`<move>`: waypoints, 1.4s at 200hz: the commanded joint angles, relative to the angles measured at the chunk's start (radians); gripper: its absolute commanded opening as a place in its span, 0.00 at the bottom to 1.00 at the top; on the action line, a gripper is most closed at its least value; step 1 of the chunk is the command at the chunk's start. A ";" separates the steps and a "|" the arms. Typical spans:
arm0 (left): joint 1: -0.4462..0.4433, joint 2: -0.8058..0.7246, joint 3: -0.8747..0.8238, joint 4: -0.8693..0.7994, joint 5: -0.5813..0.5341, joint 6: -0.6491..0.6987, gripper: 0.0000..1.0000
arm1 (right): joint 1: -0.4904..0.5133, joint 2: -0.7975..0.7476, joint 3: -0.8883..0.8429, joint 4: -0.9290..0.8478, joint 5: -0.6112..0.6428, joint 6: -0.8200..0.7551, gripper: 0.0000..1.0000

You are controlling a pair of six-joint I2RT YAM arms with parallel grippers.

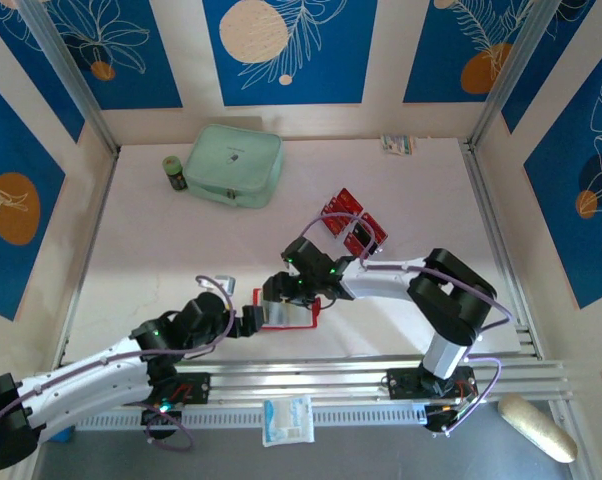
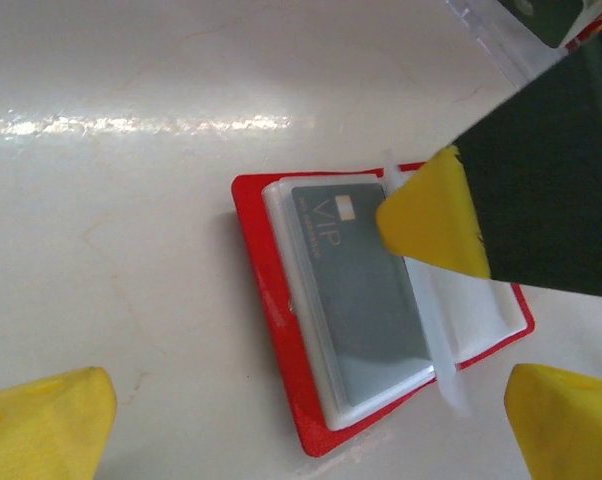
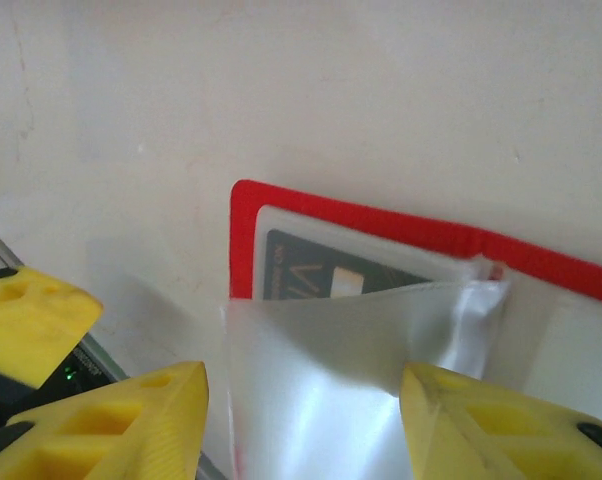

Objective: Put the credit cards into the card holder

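The card holder (image 1: pixel 287 313) lies open on the table, red cover (image 2: pixel 271 320) down and pale sleeves up. A dark card (image 2: pixel 366 290) lettered VIP sits in a sleeve (image 3: pixel 311 275). My left gripper (image 2: pixel 306 430) hovers open at the holder's left edge, its fingers (image 2: pixel 41 425) wide apart. My right gripper (image 3: pixel 301 420) is open with a clear sleeve page (image 3: pixel 331 370) standing up between its fingers, and one fingertip (image 2: pixel 431 215) rests by the spine. Red credit cards (image 1: pixel 356 222) lie behind the right arm, clear of both grippers.
A mint-green zip case (image 1: pixel 236 165) and a small dark bottle (image 1: pixel 175 172) stand at the back left. A small packet (image 1: pixel 398 144) lies by the back wall. A white packet (image 1: pixel 286 420) hangs on the front rail (image 1: pixel 361 375).
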 commanded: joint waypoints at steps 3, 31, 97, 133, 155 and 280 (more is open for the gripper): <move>0.009 -0.009 -0.018 -0.037 -0.008 -0.012 1.00 | 0.008 0.031 0.022 0.085 -0.033 0.059 0.54; 0.009 -0.005 -0.029 -0.036 -0.001 -0.011 1.00 | 0.009 0.037 -0.001 0.129 -0.034 0.094 0.54; 0.009 0.098 -0.039 0.049 0.008 -0.009 1.00 | 0.010 0.027 -0.052 0.192 -0.032 0.152 0.54; 0.009 0.217 -0.002 0.119 0.009 0.014 1.00 | 0.017 0.028 -0.058 0.199 -0.026 0.161 0.54; 0.009 0.298 0.026 0.156 0.011 0.031 1.00 | 0.021 0.029 -0.060 0.204 -0.027 0.166 0.54; 0.009 0.482 0.018 0.158 -0.064 -0.039 0.94 | -0.014 -0.085 -0.096 0.139 -0.019 0.087 0.54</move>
